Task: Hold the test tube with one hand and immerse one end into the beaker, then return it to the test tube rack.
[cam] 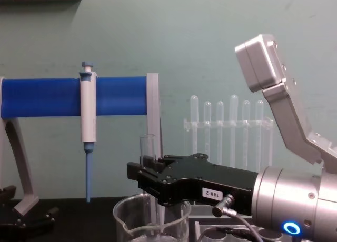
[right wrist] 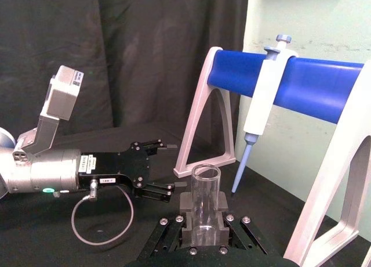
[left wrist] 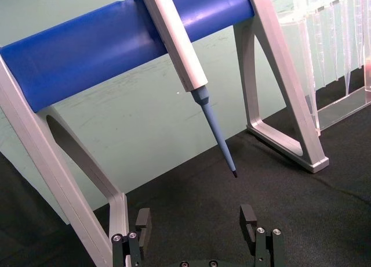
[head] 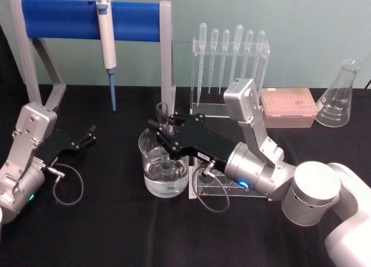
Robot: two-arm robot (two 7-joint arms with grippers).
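Observation:
The test tube (head: 164, 117) stands upright, with my right gripper (head: 166, 134) shut on its upper part just under the rim. Its lower end reaches down inside the beaker (head: 152, 169), which holds clear liquid; I cannot tell whether the tip touches the liquid. The chest view shows the test tube (cam: 148, 150) rising from the right gripper (cam: 143, 182) above the beaker (cam: 126, 223). From the right wrist, the tube's open rim (right wrist: 206, 175) stands above the fingers (right wrist: 184, 204). My left gripper (head: 88, 135) is parked open at the left, and it is seen as the left gripper (left wrist: 196, 225) and the left gripper (right wrist: 156, 169).
A white-and-blue pipettor (head: 106, 38) hangs on a blue-bar stand (head: 58, 18) at the back left. A rack of plastic pipettes (head: 231, 64), a pink box (head: 288, 106) and a conical flask (head: 339, 97) line the back. A clear holed rack (head: 215, 188) lies under my right wrist.

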